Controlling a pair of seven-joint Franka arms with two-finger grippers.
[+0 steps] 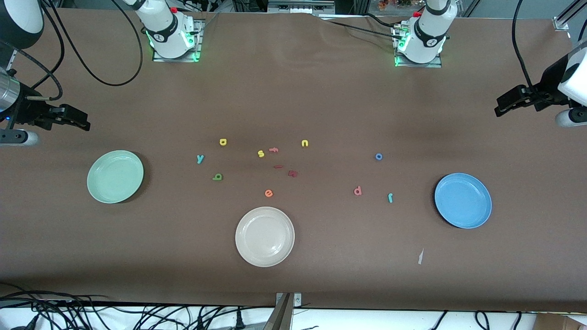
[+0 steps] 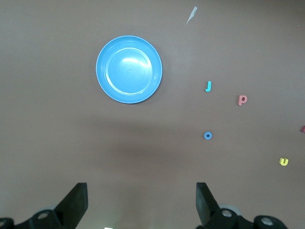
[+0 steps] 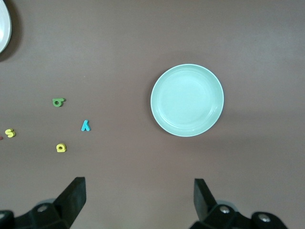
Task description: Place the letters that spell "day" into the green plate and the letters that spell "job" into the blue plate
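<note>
The green plate (image 1: 115, 176) lies toward the right arm's end and the blue plate (image 1: 462, 200) toward the left arm's end; both hold nothing. Near the green plate lie a yellow rounded letter (image 1: 223, 142), a teal "y" (image 1: 200, 158) and a dark green letter (image 1: 217, 177). Near the blue plate lie a blue "o" (image 1: 379, 156), a salmon-pink letter (image 1: 357, 190) and a teal "j" (image 1: 390, 197). My right gripper (image 3: 139, 198) hangs open high over the table beside the green plate (image 3: 187, 100). My left gripper (image 2: 141, 200) hangs open high beside the blue plate (image 2: 129, 69).
A cream-white plate (image 1: 264, 236) sits mid-table, nearest the front camera. Spare letters lie in the middle: a yellow "s" (image 1: 261, 153), a pinkish-red letter, a yellow "n" (image 1: 305, 143), an orange "e" (image 1: 268, 193) and two red pieces (image 1: 293, 173). A paper scrap (image 1: 420, 256) lies nearer the camera than the blue plate.
</note>
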